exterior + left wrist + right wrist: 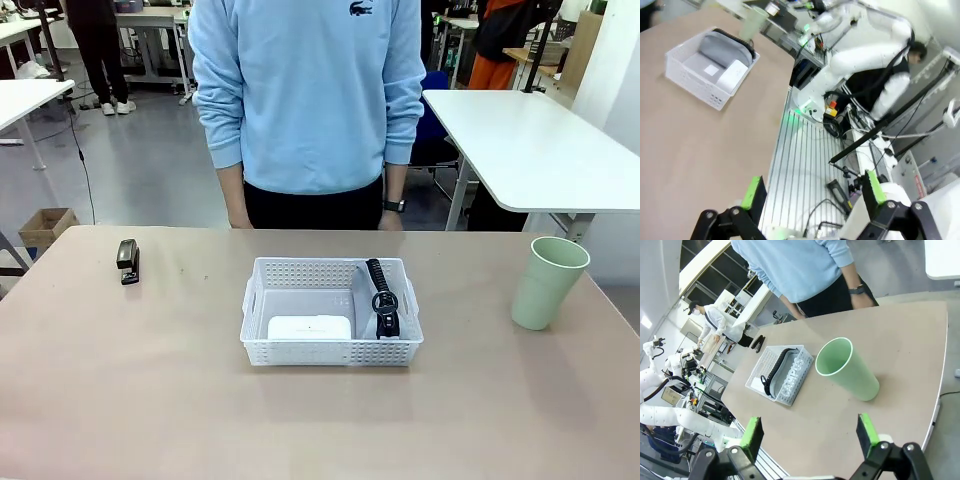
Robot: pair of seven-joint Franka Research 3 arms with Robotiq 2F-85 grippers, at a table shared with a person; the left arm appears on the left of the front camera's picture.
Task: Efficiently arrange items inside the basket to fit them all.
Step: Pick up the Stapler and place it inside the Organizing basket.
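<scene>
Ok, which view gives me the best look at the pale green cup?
The right wrist view: the pale green cup sits close and large, open mouth and side sharp. The front view shows the cup upright but smaller. The left wrist view has it blurred, beyond the basket.

Basket point(331, 352) at mid-table, two items inside, two outside.
White box point(309, 328) lies flat against its near wall. Grey pouch point(363, 300) stands on edge along its right side. Stapler point(128, 261) sits far left, green cup point(547, 282) upright far right.

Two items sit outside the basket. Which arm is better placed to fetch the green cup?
Right: the cup stands at the right of the table, ahead of the right gripper, fingers open.
</scene>
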